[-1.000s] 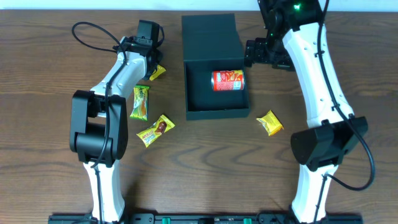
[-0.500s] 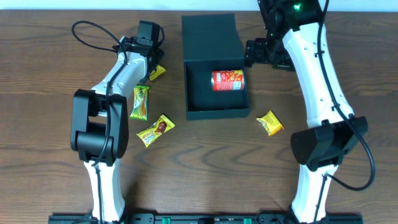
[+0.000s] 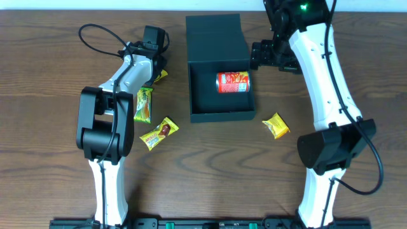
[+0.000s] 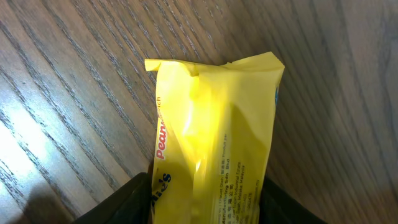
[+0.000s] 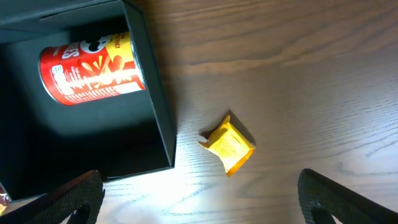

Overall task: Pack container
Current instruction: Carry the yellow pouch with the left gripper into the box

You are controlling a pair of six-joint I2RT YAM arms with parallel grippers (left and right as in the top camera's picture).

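Observation:
The dark teal container (image 3: 220,113) stands open at the table's middle, its flap lid lying flat behind it. A red chip can (image 3: 233,82) lies inside; both also show in the right wrist view, the container (image 5: 155,106) and the can (image 5: 93,62). My left gripper (image 3: 154,63) is closed around a yellow peanut snack packet (image 4: 214,143), which rests on the wood left of the container (image 3: 161,74). My right gripper (image 5: 199,205) is open and empty, held high by the container's right side (image 3: 270,56).
A crumpled yellow packet (image 3: 276,125) lies right of the container and shows in the right wrist view (image 5: 229,146). A green-yellow packet (image 3: 144,105) and a yellow chocolate packet (image 3: 158,133) lie at the left. A black cable (image 3: 102,35) loops at the back left.
The left arm has swung slightly to the right, its gripper staying at the yellow packet. The right arm, container and can have not moved.

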